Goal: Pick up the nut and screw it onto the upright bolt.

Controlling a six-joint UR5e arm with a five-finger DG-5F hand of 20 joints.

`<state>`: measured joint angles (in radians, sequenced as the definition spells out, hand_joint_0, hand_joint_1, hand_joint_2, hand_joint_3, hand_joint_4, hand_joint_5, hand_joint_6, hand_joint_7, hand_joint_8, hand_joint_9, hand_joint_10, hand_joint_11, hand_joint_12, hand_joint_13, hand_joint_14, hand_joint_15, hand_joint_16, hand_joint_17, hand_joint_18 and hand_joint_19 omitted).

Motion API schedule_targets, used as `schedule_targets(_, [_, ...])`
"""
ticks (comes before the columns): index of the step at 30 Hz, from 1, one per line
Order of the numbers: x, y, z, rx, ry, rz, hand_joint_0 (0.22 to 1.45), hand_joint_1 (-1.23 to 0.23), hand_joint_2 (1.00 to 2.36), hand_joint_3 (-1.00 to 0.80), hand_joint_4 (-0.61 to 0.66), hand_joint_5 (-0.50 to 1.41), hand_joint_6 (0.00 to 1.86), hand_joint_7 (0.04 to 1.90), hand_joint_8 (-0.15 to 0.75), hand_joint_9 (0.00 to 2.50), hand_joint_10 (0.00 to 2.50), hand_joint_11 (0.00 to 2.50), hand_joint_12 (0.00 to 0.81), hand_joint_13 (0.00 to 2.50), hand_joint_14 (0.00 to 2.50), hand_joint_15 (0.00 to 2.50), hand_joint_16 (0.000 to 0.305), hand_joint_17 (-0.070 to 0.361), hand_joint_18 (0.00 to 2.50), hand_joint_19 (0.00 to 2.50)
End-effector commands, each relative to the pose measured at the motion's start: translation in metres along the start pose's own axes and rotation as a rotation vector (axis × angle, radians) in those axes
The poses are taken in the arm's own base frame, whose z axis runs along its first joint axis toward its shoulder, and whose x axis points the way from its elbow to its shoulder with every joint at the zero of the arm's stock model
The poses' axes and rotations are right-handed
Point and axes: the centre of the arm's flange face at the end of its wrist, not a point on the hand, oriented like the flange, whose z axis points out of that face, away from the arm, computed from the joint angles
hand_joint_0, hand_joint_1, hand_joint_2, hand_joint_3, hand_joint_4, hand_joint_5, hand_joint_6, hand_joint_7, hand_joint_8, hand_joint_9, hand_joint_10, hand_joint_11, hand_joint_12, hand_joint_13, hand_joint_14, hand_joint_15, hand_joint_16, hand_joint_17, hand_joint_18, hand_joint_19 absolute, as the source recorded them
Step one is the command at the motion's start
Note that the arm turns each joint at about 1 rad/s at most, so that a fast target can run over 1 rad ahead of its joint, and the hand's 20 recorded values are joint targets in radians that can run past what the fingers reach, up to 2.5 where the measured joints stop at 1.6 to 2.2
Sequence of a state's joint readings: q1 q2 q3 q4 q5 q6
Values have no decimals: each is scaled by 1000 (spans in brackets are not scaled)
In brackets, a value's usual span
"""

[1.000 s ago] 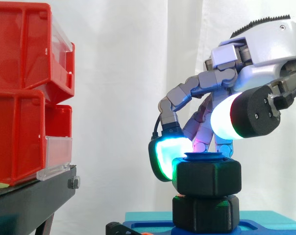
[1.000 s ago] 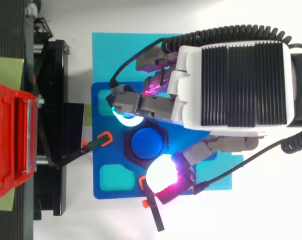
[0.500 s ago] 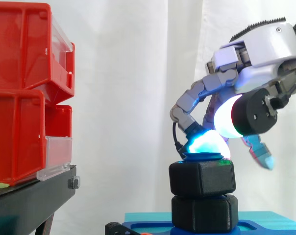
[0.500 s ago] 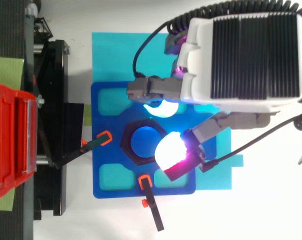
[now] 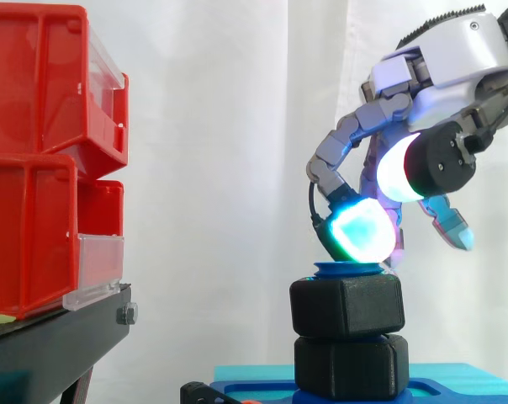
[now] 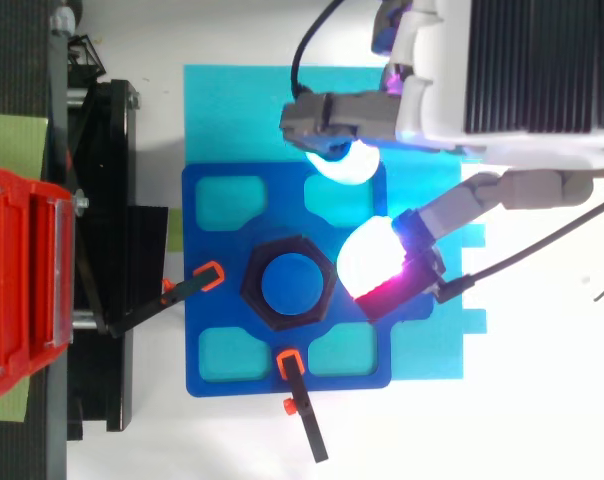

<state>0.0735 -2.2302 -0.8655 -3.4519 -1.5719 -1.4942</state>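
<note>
DONE | your nut (image 5: 346,305) sits on the bolt (image 6: 293,283), centre of blue fixture plate (image 6: 207,230); hand (image 5: 439,80) hovers above, fingers loose, empty | LEFT | maybe final turns

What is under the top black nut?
Right beneath the nut sits another black hexagon block, standing on the blue plate. The blue tip of the bolt pokes out above; its shaft inside both is covered.
</note>
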Motion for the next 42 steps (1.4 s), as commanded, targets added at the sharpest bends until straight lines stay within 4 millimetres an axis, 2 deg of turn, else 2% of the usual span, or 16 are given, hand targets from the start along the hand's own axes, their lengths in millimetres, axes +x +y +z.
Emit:
schedule_targets(1, [-5,-3,-1,0,-8,-8,529,-352,1000,-500,201,-7,505,1052,241,1643,5,147,131,1189,2,26,16,36,949,266])
schedule_targets(6, [-7,1,6,-8,-63,-8,524,-353,1000,-500,212,-37,504,894,224,1518,3,85,136,1129,0,9,18,40,924,256])
schedule_targets(11, [7,10,17,-26,-106,15,517,-351,1000,-500,172,-61,502,734,210,1361,0,0,139,1033,0,0,20,45,831,240])
schedule_targets(14, [14,19,23,-39,-128,36,511,-348,1000,-500,173,-63,502,684,188,1229,0,0,144,970,0,0,19,42,722,194])
schedule_targets(19, [26,31,27,-52,-120,42,493,-343,1000,-500,155,-96,501,576,161,876,0,0,171,706,0,0,20,45,406,15])
schedule_targets(21, [29,34,28,-54,-121,43,489,-341,1000,-500,150,-102,501,560,159,808,0,0,180,653,0,0,20,45,332,0])
schedule_targets(26, [37,42,32,-57,-135,52,477,-330,1000,-500,142,-114,500,552,158,697,0,0,199,529,0,0,22,50,161,0])
schedule_targets(27, [43,45,34,-55,-127,54,474,-323,1000,-500,137,-120,500,551,153,546,0,0,218,462,0,0,23,53,76,0])
schedule_targets(31, [48,49,35,-49,-123,61,466,-306,1000,-500,135,-135,501,563,139,293,0,0,253,310,0,0,27,60,0,0])
schedule_targets(35, [49,50,34,-47,-117,63,461,-286,1000,-500,129,-140,501,583,140,204,0,0,267,249,0,0,29,65,0,0])
schedule_targets(42, [53,49,31,-46,-85,62,458,-274,1000,-500,137,-118,502,723,143,163,0,0,277,211,0,0,31,70,0,0])
